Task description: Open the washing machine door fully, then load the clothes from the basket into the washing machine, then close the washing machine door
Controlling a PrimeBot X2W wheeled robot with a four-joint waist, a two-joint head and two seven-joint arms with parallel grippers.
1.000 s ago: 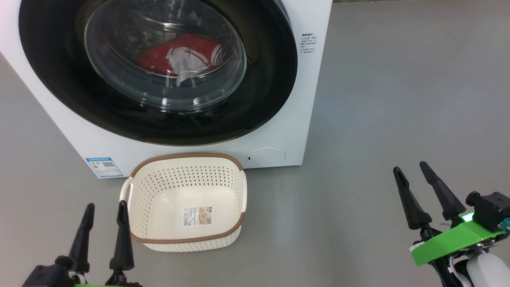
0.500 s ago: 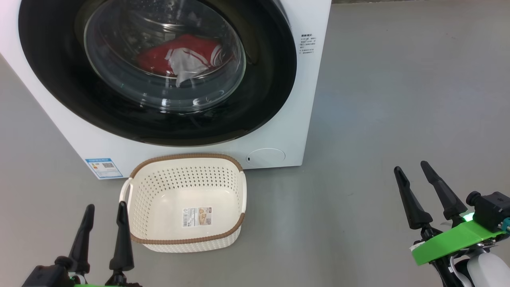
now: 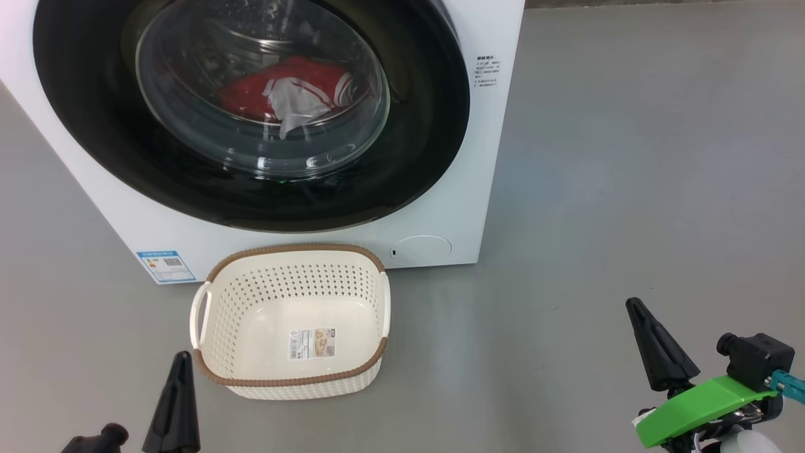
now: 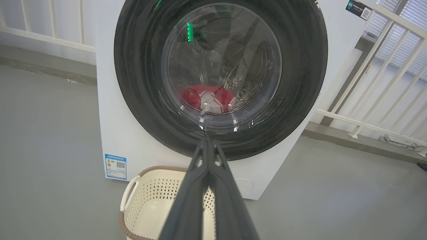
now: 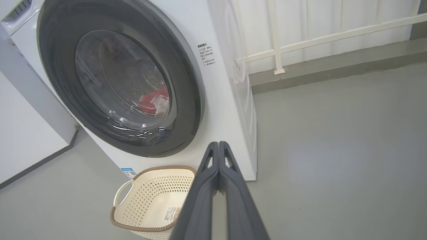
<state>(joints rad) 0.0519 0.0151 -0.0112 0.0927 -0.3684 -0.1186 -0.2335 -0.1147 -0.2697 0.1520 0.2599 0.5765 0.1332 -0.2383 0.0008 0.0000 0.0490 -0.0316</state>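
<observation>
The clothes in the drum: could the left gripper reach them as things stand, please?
Probably not: the washing machine door looks closed over the clothes, with the left gripper shut by the basket.

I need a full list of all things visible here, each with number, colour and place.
washing machine: one, white, on the grey floor
washing machine door: one, glossy black with clear window, shut
clothes: one garment, red and white, inside the machine behind the window
basket: one, cream with brown rim, on the floor before the machine
label: one, blue, machine's lower corner
railings: two, white, behind the machine
left hand: one, dark, shut, head view's lower left
right hand: one, dark, shut, head view's lower right
</observation>
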